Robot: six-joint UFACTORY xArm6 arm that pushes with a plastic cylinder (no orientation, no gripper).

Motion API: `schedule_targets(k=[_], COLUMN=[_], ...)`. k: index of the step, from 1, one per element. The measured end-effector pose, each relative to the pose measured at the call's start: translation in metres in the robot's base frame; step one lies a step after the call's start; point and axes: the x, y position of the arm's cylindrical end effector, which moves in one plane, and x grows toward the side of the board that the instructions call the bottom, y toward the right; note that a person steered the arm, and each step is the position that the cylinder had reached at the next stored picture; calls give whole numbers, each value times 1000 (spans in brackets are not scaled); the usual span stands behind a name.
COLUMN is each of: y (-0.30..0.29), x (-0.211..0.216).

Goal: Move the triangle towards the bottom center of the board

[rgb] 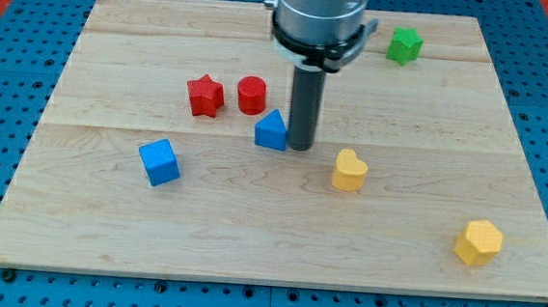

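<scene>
Near the middle of the frame, slightly right of centre, my tip (300,148) rests on the wooden board (96,209), touching or all but touching the right side of the blue triangle (272,131). I carry no gripper, only this straight dark rod, so nothing is grasped. Just up and left of the triangle stand the red cylinder (251,95) and, beside it further left, the red star (204,96). Lower left sits the blue cube (160,161), well apart from the triangle. Right of my tip and a little lower lies the yellow heart-shaped block (349,169). Toward the lower right corner is the yellow hexagon block (479,242). At the upper right, near the board's top edge, sits the green star-like block (405,45).
</scene>
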Motion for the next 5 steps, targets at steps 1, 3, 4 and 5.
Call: schedule_targets(k=[1, 3, 4, 5], y=[3, -19, -10, -5], x=[-75, 10, 35, 71])
